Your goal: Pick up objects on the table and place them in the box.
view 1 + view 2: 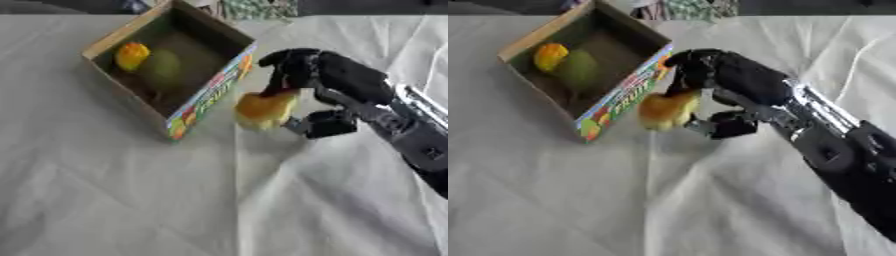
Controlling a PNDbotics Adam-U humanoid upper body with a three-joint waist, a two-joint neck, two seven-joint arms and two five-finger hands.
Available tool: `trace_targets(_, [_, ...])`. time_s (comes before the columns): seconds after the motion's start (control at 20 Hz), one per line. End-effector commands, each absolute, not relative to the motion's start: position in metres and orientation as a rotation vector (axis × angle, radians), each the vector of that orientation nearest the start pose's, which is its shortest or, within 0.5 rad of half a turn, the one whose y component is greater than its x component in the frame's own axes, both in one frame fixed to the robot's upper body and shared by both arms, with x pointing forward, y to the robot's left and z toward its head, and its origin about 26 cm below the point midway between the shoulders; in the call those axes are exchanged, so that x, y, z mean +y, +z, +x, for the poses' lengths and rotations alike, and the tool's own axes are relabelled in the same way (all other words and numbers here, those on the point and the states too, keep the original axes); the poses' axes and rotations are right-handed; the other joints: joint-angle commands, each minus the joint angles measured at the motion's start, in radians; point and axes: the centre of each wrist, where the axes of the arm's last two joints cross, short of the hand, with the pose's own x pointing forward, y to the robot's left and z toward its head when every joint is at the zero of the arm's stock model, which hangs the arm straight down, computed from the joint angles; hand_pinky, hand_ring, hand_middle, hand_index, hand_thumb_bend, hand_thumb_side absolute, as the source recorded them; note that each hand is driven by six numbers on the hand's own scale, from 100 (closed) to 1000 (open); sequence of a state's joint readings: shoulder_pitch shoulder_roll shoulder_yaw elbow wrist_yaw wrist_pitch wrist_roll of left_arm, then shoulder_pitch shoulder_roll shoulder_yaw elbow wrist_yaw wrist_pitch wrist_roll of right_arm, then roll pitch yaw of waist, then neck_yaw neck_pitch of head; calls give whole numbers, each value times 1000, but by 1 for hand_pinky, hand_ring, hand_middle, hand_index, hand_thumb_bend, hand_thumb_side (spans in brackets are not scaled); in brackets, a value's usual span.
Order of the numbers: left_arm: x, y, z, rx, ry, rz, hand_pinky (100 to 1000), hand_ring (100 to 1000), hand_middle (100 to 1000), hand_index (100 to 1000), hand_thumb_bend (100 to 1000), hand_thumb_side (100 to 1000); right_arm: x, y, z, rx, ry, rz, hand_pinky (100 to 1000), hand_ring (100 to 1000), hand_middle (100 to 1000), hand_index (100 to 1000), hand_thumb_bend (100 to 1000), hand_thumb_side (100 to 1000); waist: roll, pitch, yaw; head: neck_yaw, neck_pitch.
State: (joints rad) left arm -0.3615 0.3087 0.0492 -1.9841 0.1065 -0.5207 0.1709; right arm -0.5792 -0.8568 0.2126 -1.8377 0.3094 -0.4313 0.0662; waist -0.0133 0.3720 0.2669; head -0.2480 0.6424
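Pinching a golden-brown bread roll – right hand (319,80), beside the box (210,95) (two fruits (147,62) inside)

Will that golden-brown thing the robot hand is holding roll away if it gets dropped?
Probably a little. The golden-brown thing looks rounded, so it might roll, though the wrinkled cloth could slow it. It keeps its shape in the right robot hand, so it seems stiff rather than floppy.
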Motion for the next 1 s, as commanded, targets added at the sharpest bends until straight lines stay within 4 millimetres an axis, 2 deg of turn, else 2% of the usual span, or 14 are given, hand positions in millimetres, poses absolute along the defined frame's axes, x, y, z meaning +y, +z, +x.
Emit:
trace_targets(0.05, [269, 228, 304, 3381, 121, -53, 810, 814, 786, 889, 100, 531, -294, 324, 323, 2792, -1712, 719, 762, 848, 357, 507, 100, 120, -4, -27, 4, -1, 4])
trace_targets(0.25, [269, 231, 305, 3372, 130, -48, 810, 813, 787, 889, 100, 526, -293, 356, 341, 2808, -1722, 716, 751, 836, 363, 512, 100, 102, -11, -27, 12, -14, -4])
trace_targets(0.5, [263, 240, 307, 3336, 139, 2, 810, 813, 786, 886, 100, 509, -279, 375, 392, 2813, -1690, 781, 724, 812, 385, 528, 100, 100, -18, -10, 37, -52, -17])
trace_targets(0.65, [256, 249, 309, 3303, 149, 56, 811, 813, 785, 886, 100, 499, -271, 372, 425, 2739, -1714, 909, 724, 810, 396, 537, 100, 100, -25, 5, 57, -82, -28])
trace_targets(0.75, [251, 254, 309, 3283, 157, 94, 811, 813, 785, 886, 100, 500, -268, 362, 446, 2709, -1741, 1010, 731, 817, 399, 541, 100, 100, -31, 16, 73, -101, -36])
trace_targets(1.0, [246, 261, 310, 3257, 164, 150, 811, 813, 785, 886, 100, 502, -260, 337, 476, 2632, -1783, 1161, 763, 841, 446, 581, 100, 100, -41, 33, 99, -122, -44])
